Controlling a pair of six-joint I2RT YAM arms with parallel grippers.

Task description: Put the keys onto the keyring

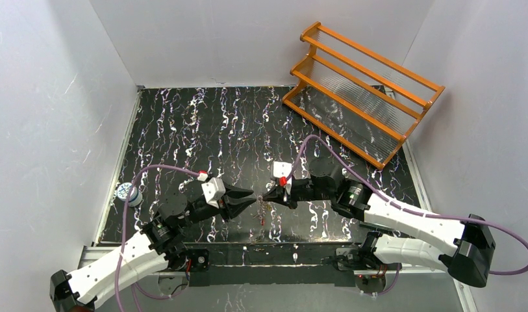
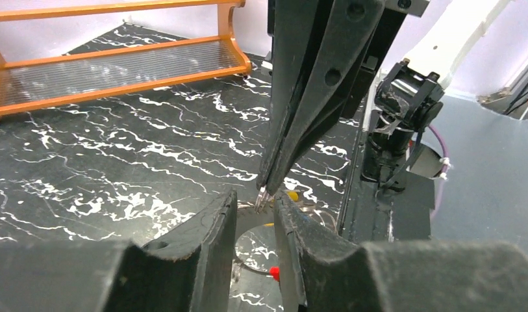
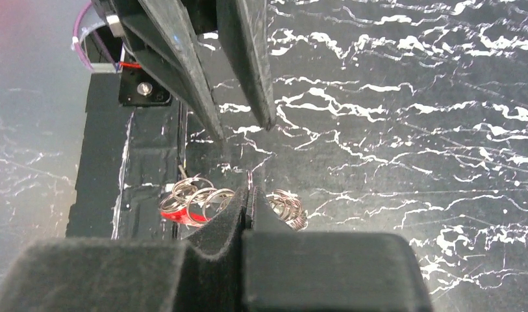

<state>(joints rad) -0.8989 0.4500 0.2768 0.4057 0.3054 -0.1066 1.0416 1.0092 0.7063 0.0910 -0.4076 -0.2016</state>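
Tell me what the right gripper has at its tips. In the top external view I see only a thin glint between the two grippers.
Observer: In the right wrist view the right gripper is shut. Coils of the thin silvery wire keyring with a red section show on both sides of its tips, so it looks pinched there.
Reviewer: And the left gripper?
Observer: The same view shows the left gripper with its jaws apart and nothing between them.
Reviewer: Is any key visible?
Observer: The left wrist view shows a small brass-yellow piece just beside the right gripper's tips. It is too small to be sure it is a key.
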